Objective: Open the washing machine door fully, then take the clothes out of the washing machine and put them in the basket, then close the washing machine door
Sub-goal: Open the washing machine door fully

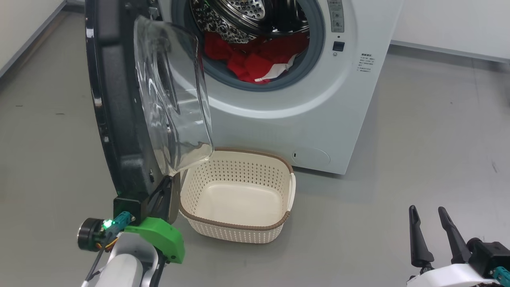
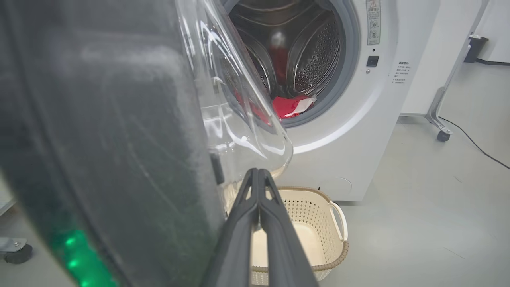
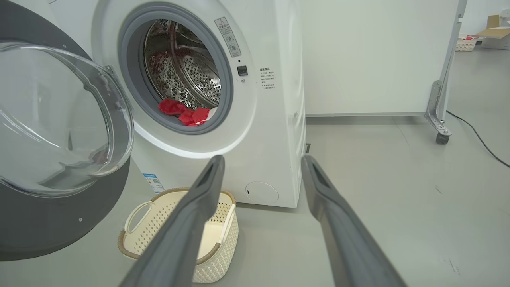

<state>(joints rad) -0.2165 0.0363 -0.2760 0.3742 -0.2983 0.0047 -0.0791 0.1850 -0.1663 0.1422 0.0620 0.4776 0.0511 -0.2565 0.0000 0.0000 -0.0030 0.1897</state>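
Pushing the washing machine door [image 1: 119,119] fully back with closed left fingers [image 2: 243,211] low by its inner rim, slowly, clear of the basket [image 1: 239,226]; right fingers [image 1: 416,235] spread, empty.

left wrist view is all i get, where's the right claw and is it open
observer: The right claw is open and holds nothing. It is low on the right, well clear of the washer.
operator: i only see a scrap of red in the drum, how much is there
observer: The head view shows a heap of clothes across the bottom of the opening, red with a white panel, up against the gasket.
operator: my fingers block the basket, anything in it
observer: No, the basket is empty. Its whole floor shows bare in the head view.
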